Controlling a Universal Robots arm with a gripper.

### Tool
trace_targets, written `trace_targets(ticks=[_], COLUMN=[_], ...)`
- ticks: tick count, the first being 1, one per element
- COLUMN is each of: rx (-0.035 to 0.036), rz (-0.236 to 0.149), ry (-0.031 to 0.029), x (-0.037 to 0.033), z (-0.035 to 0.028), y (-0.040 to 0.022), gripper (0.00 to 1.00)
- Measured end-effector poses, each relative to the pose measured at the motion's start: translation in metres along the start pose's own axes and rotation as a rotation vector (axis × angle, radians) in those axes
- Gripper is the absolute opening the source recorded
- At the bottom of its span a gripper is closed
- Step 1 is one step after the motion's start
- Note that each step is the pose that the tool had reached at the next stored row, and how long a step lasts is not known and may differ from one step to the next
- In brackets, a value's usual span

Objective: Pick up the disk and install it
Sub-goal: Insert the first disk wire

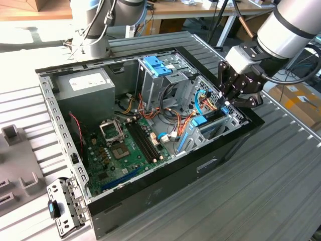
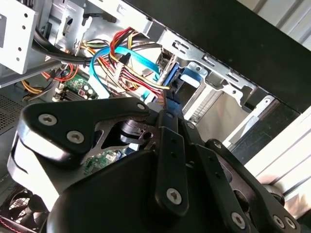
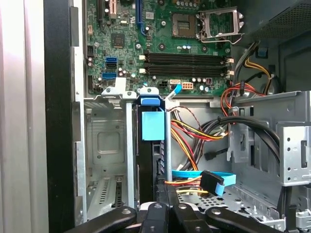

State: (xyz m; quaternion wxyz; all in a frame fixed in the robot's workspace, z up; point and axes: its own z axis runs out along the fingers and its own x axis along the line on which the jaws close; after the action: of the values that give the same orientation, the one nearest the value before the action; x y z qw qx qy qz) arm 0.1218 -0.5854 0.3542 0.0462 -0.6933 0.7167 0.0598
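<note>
1. Tool [image 1: 226, 103]: your fingers are closed, empty, just above the disk [image 3: 152, 145], standing on edge in the drive cage [image 3: 109, 145] of the computer case [image 1: 150, 196].
2. Disk's lower end: hidden behind the fingers.

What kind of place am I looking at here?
Probably a robotics lab or workshop: an open computer case lies on a ribbed metal table, cardboard boxes sit nearby, and the gripper works at its drive bay.

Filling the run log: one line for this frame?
step: install | end effector: shut, empty | disk: upright in drive cage, inside case
</note>
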Motion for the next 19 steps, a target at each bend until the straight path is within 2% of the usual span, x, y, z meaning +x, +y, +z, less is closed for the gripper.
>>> trace_targets(ticks=[3, 6, 10, 11, 12, 15, 19], rx=[-0.0091, -0.0134, -0.0171, -0.0173, -0.0173, -0.0173, -0.0174], rz=[0.002, 0.002, 0.003, 0.003, 0.003, 0.003, 0.002], ry=[0.0001, 0.0002, 0.0007, -0.0021, -0.0025, -0.0028, -0.0072], x=[0.0006, 0.0013, 0.0021, 0.0018, 0.0007, -0.0011, -0.0023], z=[0.0038, 0.0092, 0.0129, 0.0114, 0.0033, -0.0090, -0.0164], y=[-0.0009, -0.0011, -0.0012, -0.0012, -0.0010, -0.0009, -0.0043], gripper=[0.11, 0.11, 0.11, 0.11, 0.11, 0.11, 0.11])
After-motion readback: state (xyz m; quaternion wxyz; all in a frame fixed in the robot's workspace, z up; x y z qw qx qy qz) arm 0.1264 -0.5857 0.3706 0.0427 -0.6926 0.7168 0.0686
